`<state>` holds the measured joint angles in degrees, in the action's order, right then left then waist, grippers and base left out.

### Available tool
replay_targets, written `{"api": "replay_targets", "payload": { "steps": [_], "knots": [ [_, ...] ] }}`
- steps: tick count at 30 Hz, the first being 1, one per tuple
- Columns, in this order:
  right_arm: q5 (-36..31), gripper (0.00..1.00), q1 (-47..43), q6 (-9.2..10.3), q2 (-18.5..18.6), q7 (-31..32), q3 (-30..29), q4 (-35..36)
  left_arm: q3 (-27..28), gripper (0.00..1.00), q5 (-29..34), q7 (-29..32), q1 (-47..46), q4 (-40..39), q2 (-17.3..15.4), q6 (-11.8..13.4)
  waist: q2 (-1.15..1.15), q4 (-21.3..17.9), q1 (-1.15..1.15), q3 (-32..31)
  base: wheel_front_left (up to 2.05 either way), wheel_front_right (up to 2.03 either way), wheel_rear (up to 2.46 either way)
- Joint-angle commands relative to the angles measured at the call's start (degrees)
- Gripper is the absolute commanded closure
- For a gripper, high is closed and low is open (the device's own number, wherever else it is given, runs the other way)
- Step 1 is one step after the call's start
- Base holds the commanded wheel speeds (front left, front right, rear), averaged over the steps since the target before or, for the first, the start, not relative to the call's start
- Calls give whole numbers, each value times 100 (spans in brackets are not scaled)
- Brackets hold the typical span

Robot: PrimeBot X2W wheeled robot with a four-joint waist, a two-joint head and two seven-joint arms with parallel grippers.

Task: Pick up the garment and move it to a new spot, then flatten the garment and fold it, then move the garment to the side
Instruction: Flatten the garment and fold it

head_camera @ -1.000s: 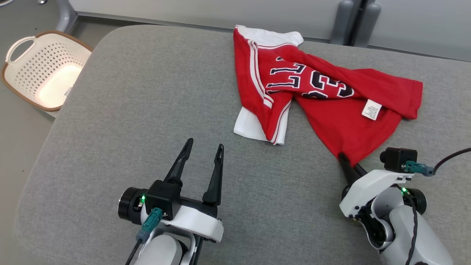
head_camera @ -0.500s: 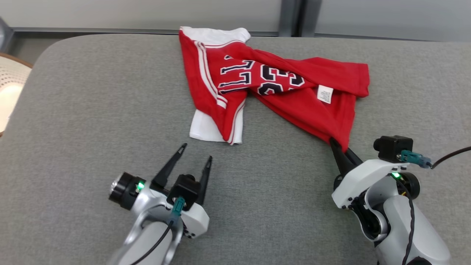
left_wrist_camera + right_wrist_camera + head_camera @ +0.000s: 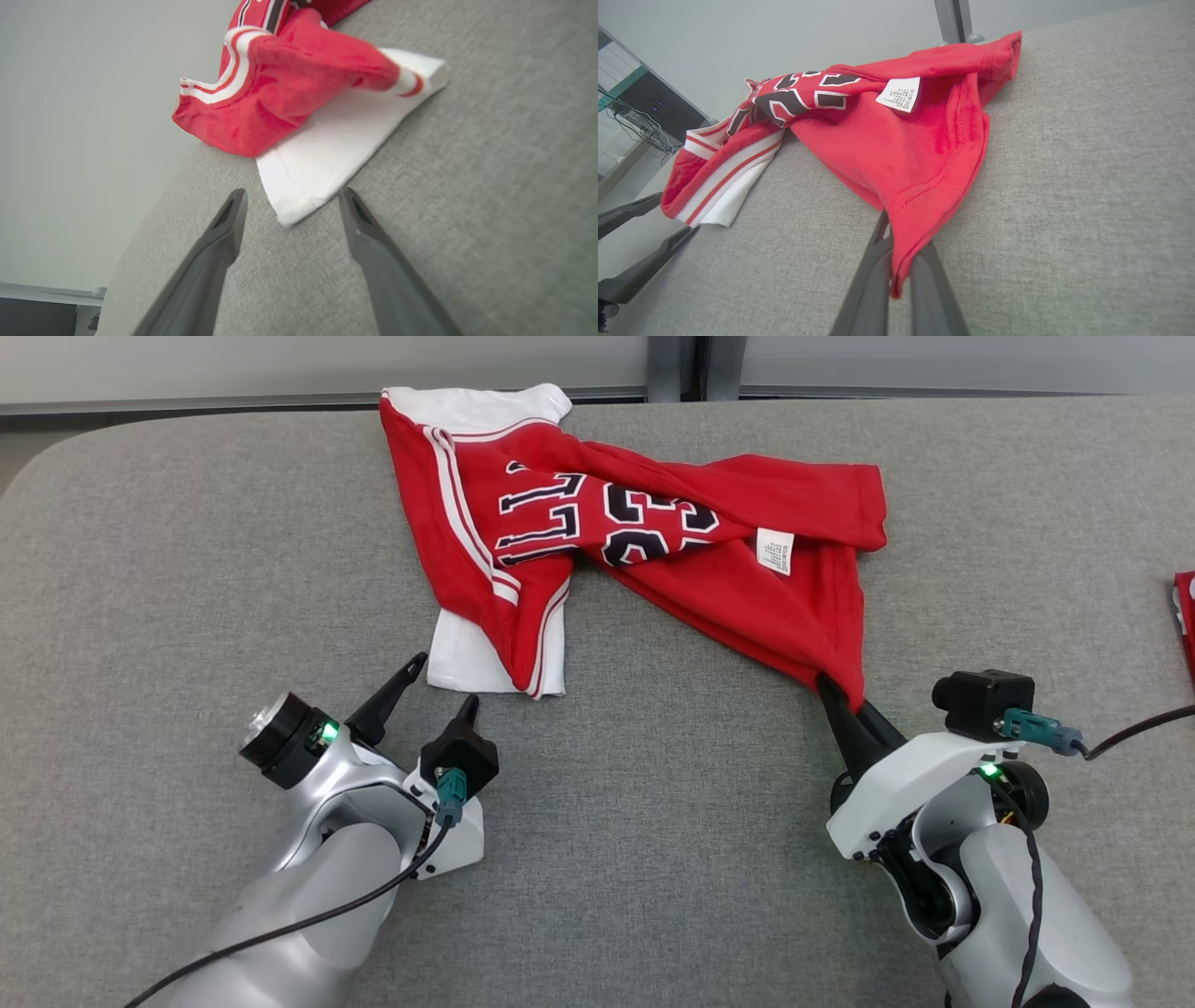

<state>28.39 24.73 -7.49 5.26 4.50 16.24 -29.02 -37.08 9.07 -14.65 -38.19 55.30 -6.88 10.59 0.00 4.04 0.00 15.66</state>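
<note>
In the head view, your garment (image 3: 635, 541) lay bunched and twisted at the far middle of the grey table (image 3: 187, 569), neither flat nor folded. Your right gripper (image 3: 831, 689) was clamped on its near red hem. Your left gripper (image 3: 444, 679) stood wide apart and empty, just beside the white corner. I judge you were taking hold of corners to spread it out, so flattening, folding and moving it aside were all left to do. Whether this was already the new spot, I could not tell. You had one garment, one label (image 3: 775, 551) on it, two grippers, and one red item cut off at the right edge (image 3: 1186, 616).

In the left wrist view, the white corner sat between the spread fingertips, with nothing gripped.

In the right wrist view, the two fingers pinched the red hem between them, and the cloth rose from there toward the label.
</note>
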Motion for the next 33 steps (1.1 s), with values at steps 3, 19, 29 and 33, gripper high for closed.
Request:
{"api": "replay_targets", "payload": {
  "steps": [3, 19, 29, 33],
  "knots": [
    [29, 100, 47, 1, 28, -54, 11, 18, -94, 0, 44, -18, -236, 310, 32, -61, 0, -30, 0, 41, 0, 0, 0],
    [33, 100, 177, 0, 75, -134, -85, -59, -292, 100, -206, -35, -579, 925, 207, -413, 0, 3, 0, 113, 0, 0, 0],
    [-187, 100, 343, 1, 418, -381, -203, -35, 4, 100, -905, -45, -79, -698, 113, -696, 0, 88, 0, -251, 0, 0, 0],
    [-288, 100, 471, 1, 710, -421, -165, 55, 231, 100, -1269, -46, 197, -1605, -46, -914, 0, 106, 0, -494, 0, 0, 0]
  ]
}}
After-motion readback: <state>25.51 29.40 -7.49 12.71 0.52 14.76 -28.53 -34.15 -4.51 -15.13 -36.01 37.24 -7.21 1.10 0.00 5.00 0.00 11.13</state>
